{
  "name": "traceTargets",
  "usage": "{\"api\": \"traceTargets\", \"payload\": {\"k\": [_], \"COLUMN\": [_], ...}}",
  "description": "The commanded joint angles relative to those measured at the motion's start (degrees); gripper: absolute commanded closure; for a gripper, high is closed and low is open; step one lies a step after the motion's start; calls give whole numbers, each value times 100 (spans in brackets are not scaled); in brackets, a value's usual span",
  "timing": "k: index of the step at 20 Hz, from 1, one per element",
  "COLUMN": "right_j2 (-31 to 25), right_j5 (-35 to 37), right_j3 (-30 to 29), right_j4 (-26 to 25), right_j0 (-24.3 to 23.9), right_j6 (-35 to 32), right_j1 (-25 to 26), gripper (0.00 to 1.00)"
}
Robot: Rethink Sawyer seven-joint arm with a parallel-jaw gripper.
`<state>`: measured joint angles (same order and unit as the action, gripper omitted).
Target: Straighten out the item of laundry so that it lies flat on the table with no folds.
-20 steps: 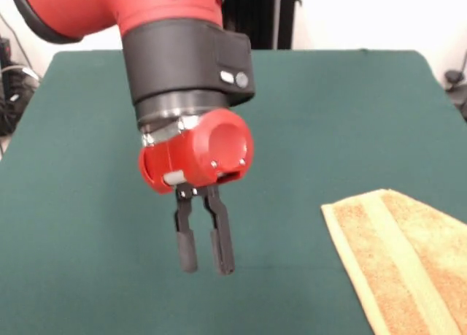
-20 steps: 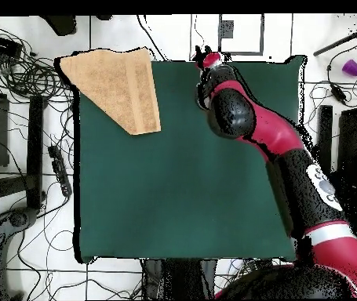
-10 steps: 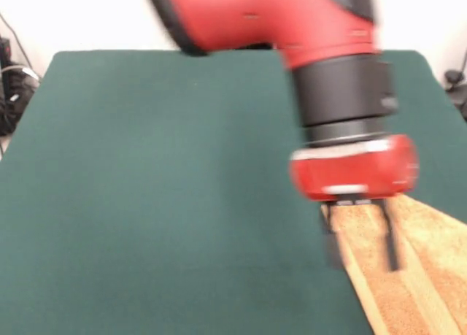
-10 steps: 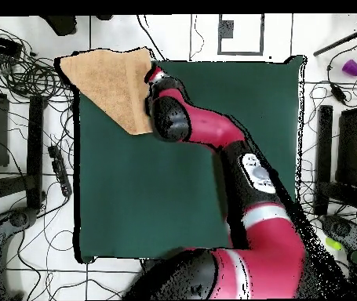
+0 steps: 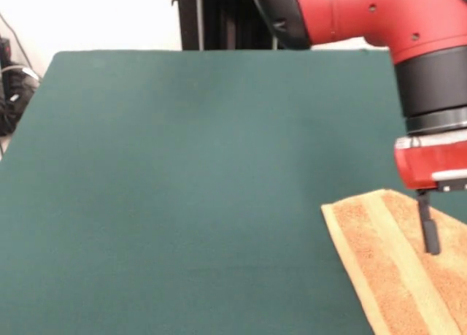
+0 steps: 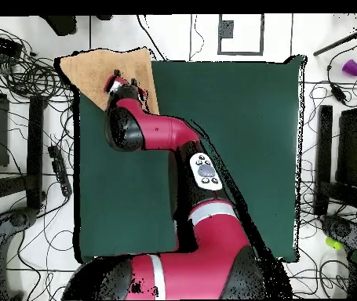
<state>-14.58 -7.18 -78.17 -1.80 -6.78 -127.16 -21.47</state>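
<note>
The arm (image 6: 162,133) is reaching across the table (image 5: 182,189) and is now positioned over the towel (image 5: 394,269), having moved sideways from the bare middle of the table a second ago. The hand (image 5: 432,236) is hanging well above the towel's woven band; only one dark finger is showing at the frame edge, so I cannot tell how wide it stands. The towel (image 6: 103,70) is lying at a table corner, angled, partly overhanging the table edge in the overhead view, and is sitting in the same place as before. One lengthwise fold is running beside the band.
</note>
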Motion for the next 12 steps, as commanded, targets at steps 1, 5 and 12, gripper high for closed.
{"api": "traceTargets", "payload": {"k": [1, 5, 12], "right_j2": [-627, -1105, -473], "right_j5": [-184, 347, -1], "right_j3": [-663, -823, -610], "right_j4": [-622, -725, -479], "right_j0": [-1145, -1639, -1146], "right_j6": [-628, -458, -709], "right_j1": [1, -245, -198], "gripper": [0, 0, 0]}}
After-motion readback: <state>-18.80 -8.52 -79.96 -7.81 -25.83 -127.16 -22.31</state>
